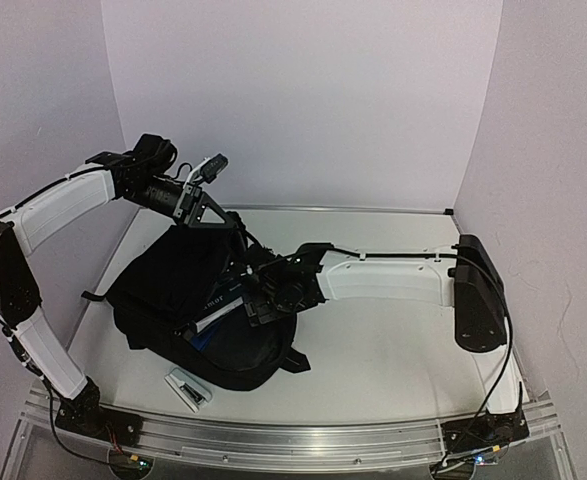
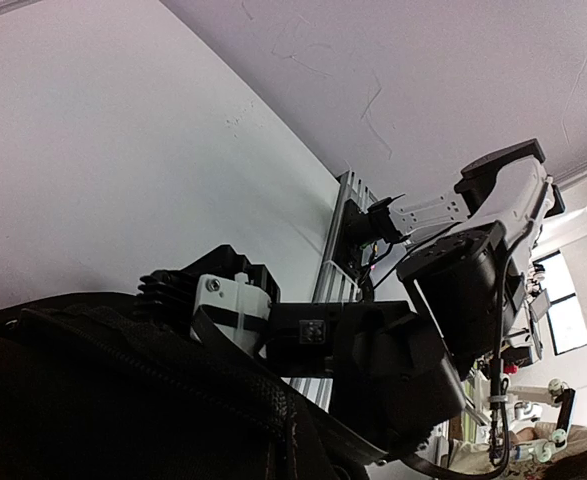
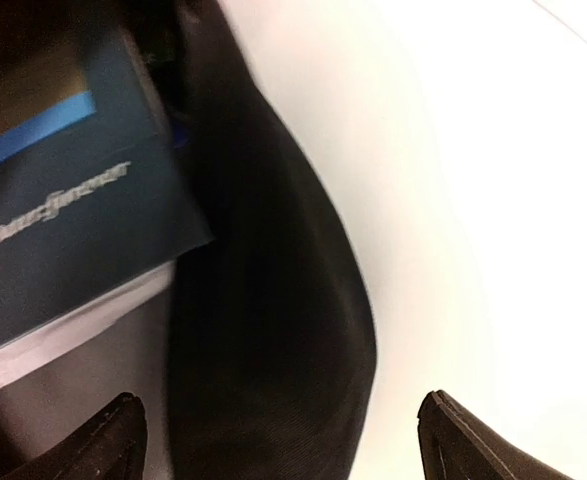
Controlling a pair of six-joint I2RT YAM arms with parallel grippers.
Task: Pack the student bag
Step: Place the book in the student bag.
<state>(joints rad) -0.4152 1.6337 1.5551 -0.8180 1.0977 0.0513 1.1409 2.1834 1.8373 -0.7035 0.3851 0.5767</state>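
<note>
The left wall (image 1: 33, 110) stands close beside the left arm, whose elbow nearly meets it, so there is little room on that side. The left gripper (image 1: 201, 212) is raised near the back wall, its fingers closed tight on the upper edge of the student bag (image 1: 163, 290) and holding the mouth up. The left wrist view shows black fabric and a zipper line close below the camera.

The bag lies on the left half of the table (image 1: 403, 350), its left side near the table's left edge. Just in front of its lower edge, apart from it, lies a small flat item (image 1: 188, 390), close to the front rail (image 1: 293, 442).

In the bag's opening sits a dark blue book (image 3: 63, 230) with a lighter blue stripe; its white lettering is too blurred to read. The right gripper (image 3: 283, 445) hangs over the opening's black rim, fingertips (image 3: 113, 440) spread wide with nothing between them.

Right of the bag the tabletop is bare white up to the right wall (image 1: 553, 150), crossed only by the right arm.
</note>
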